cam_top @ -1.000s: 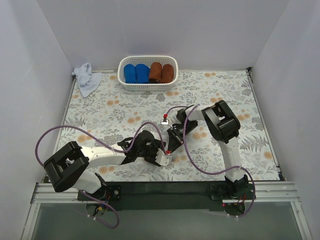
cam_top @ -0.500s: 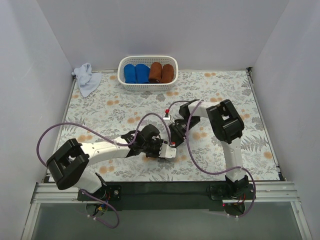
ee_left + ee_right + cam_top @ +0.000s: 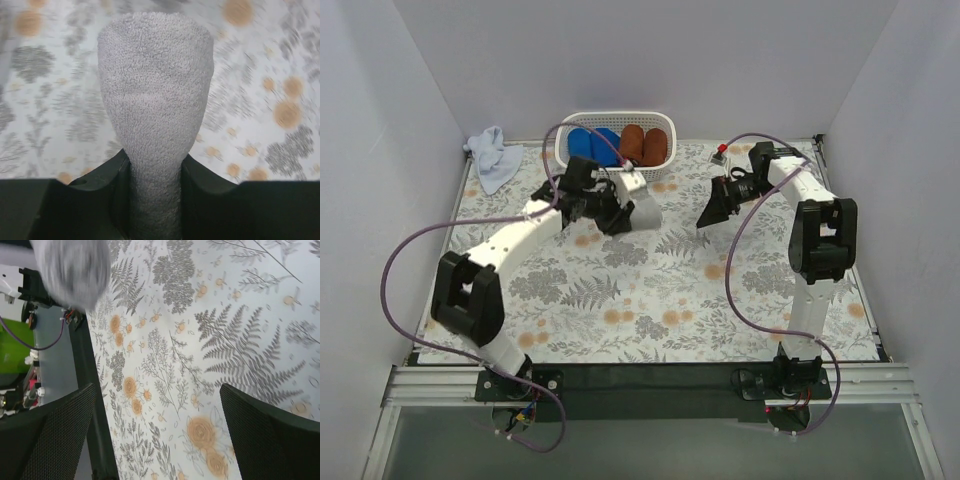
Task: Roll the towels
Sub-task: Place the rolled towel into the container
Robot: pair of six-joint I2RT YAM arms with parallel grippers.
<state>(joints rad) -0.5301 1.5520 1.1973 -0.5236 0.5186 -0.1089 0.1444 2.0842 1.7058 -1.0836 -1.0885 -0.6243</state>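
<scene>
Top view, basket: you see the white basket (image 3: pixel 620 116) at the far edge, holding two blue rolls (image 3: pixel 590 143) on its left and two rust-brown rolls (image 3: pixel 645 143) on its right.
Top view, towels: your left gripper (image 3: pixel 623 208) clamps the rolled grey towel (image 3: pixel 644 200) just near of the basket. The pale blue towel (image 3: pixel 492 158) lies crumpled far left.
Top view, right gripper (image 3: pixel 715 207): jaws spread, empty, right of the basket.
Left wrist: jaws closed on the grey towel (image 3: pixel 155 100), over the floral table (image 3: pixel 260 75).
Right wrist: fingers (image 3: pixel 60 435) wide apart, nothing between them. The grey towel (image 3: pixel 75 270) is blurred at upper left.

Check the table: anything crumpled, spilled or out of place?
Only the pale blue towel: it lies crumpled in the far left corner, bunched by the wall, not rolled. The grey towel is rolled, in the left claw.
</scene>
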